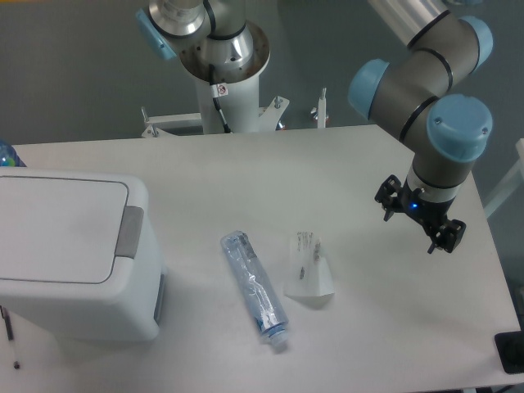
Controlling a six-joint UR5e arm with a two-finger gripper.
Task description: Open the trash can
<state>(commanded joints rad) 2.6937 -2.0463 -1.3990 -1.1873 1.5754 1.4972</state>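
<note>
Arm bent over right side of desk [352, 164], wrist pointed down. Tool [419, 223] held above desk, fingers spread apart, nothing gripped. Trash can [74, 254] seated at left edge, well apart from tool; lid seen closed, grey push tab [128, 232] on right side; contents hidden.

The trash can [70, 254] looks like smooth matt white plastic with a grey plastic push tab [128, 232]. The crushed bottle [255, 287] is clear, glossy plastic. The table [327, 164] is matt white.
</note>
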